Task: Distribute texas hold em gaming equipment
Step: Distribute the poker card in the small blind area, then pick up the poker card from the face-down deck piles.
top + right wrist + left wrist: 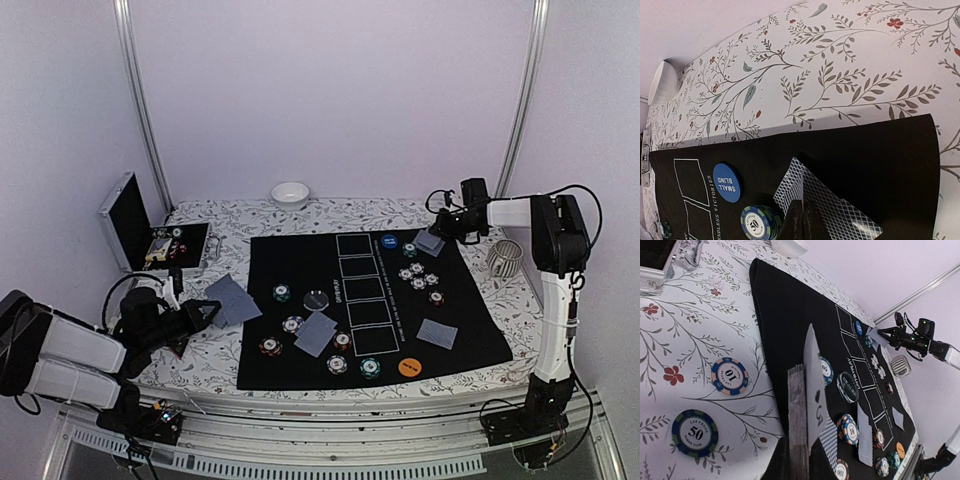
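— Where are the cards sitting?
— The right claw is pinching a few cards tight, low over the far right corner of the black mat. Whether they are touching it, I can't tell.
— Which way are they pointing?
— They are sticking out past the fingertips toward the mat's middle, just beside a blue disc reading SMALL BLIND and a green chip marked 50. That corner is lying far nearer the right arm.
— And the other arm?
— The left claw is clamping the deck on edge, beside the mat's left border. On the flowered cloth a ten chip and a fifty chip are showing LAS VEGAS POKER CLUB.
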Robot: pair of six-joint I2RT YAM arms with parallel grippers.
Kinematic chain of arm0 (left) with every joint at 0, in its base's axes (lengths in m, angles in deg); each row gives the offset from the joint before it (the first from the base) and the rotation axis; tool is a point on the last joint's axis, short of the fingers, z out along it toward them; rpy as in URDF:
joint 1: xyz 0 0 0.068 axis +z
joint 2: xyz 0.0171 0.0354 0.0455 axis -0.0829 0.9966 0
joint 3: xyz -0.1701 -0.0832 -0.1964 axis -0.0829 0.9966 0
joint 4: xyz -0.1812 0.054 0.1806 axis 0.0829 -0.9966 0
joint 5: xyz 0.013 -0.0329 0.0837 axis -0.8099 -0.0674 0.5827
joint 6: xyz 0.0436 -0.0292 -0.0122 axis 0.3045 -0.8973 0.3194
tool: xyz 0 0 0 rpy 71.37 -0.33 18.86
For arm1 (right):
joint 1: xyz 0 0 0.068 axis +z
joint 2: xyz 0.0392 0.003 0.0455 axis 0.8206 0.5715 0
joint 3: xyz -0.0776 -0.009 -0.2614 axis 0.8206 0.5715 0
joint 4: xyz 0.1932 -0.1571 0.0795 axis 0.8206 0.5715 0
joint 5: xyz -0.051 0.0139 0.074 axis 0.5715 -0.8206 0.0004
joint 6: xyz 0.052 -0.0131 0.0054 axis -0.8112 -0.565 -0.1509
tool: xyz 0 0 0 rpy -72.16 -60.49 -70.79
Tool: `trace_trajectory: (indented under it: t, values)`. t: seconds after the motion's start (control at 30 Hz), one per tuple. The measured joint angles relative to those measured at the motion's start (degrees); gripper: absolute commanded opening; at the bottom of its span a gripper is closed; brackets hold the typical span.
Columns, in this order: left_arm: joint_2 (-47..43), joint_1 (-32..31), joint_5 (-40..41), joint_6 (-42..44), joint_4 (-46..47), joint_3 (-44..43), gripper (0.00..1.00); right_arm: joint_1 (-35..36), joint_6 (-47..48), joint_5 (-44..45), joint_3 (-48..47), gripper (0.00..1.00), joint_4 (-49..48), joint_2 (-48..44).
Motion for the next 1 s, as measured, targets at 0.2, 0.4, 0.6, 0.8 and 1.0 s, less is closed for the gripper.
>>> trace_trajectory:
  t: [0.2, 0.4, 0.6, 0.8, 1.0]
  values:
    - [-0.5, 0.0, -0.04, 0.17, -0.72, -0.02, 0.0, -0.28, 2.14, 1.11, -2.45, 0.46, 2.05, 0.28]
    - [-2.73, 0.0, -0.26, 0.68, -3.02, -0.68, 0.0, -0.35, 3.56, 8.35, -4.17, 0.64, 5.4, 0.07]
    - [-6.19, 0.02, -0.24, 1.4, -4.9, -1.07, 0.0, 0.35, 4.72, 16.11, -5.14, 0.65, 8.92, -4.92]
    - [-10.6, 0.02, -0.72, 2.14, -6.78, -1.07, 0.0, 8.98, 8.92, 17.7, -5.75, 0.64, 8.83, -13.73]
    - [-16.22, 0.04, -2.32, 2.6, -7.23, -1.07, 0.0, 30.62, 13.62, 4.63, -5.86, 0.64, 5.35, -15.56]
